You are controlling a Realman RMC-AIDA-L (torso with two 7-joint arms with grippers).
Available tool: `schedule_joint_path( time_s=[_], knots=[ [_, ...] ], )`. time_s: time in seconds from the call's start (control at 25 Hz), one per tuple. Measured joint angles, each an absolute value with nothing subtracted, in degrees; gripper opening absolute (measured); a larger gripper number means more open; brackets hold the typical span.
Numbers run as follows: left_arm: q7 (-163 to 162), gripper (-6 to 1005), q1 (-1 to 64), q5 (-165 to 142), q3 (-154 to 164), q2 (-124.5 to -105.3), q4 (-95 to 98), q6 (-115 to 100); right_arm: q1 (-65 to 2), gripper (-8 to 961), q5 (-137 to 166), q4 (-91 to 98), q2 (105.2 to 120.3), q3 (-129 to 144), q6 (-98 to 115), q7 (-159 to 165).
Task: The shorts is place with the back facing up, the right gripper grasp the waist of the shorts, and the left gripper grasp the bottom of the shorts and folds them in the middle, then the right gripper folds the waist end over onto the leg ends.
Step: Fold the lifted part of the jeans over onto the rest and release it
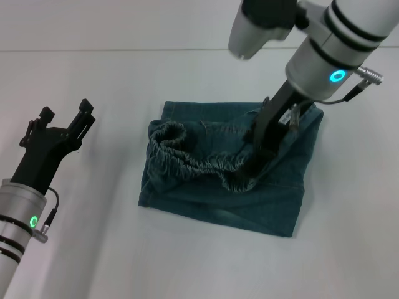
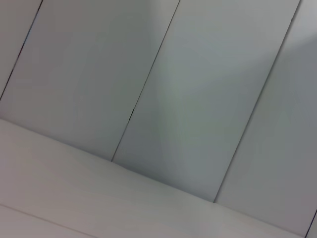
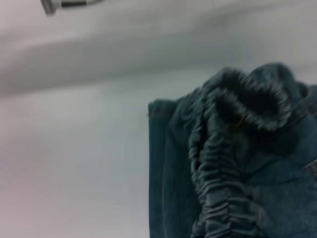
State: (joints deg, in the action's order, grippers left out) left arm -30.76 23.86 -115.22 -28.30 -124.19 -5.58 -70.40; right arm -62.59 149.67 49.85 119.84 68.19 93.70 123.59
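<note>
Head view: the shorts [image 1: 224,180] lie folded into a rough rectangle mid-bench, nearer the right half, on the white bench [image 1: 93,249]. The waist [image 1: 199,163], a ruched elastic band, runs as a bunched ridge across the top layer of the fold, looping up at its left end.

The right gripper [image 1: 254,163] comes down from the upper right, its black fingers above the right end of the ruched band. Fingers are open over the waist fabric, not gripping it. Denim below the fingers is not drawn up toward them.

Right wrist view: the waist [image 3: 233,163] shows close up in the right half of the frame, its open loop standing raised above the flat denim; own fingers not seen there.

The left gripper [image 1: 65,118] sits well apart from the shorts, over the bench's left side, touching nothing, its two slim fingers parted with a clear gap. Left wrist view shows only pale wall panels [image 2: 198,99].
</note>
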Motion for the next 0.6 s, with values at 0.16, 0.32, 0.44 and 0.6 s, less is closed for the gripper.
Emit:
schedule_joint_path(
  time_s=[0.16,0.32,0.44,0.6],
  knots=[
    [-30.8,947,23.8,-115.2,-28.3,-124.19,-5.7,-70.4,-62.2,787,149.2,49.2,120.1,72.3,91.1,124.9],
    [-31.6,947,23.8,-115.2,-28.3,-124.19,-5.7,-70.4,-62.4,738,149.2,47.9,120.19,74.3,90.2,125.3],
    [-32.6,947,23.8,-115.2,-28.3,-124.19,-5.5,-70.3,-62.4,701,149.2,47.7,120.22,75.1,89.5,125.9],
    [-32.9,947,23.7,-115.4,-28.3,-124.18,-5.4,-70.2,-62.2,629,149.1,47.7,120.22,75.6,88.6,126.1]
  ],
)
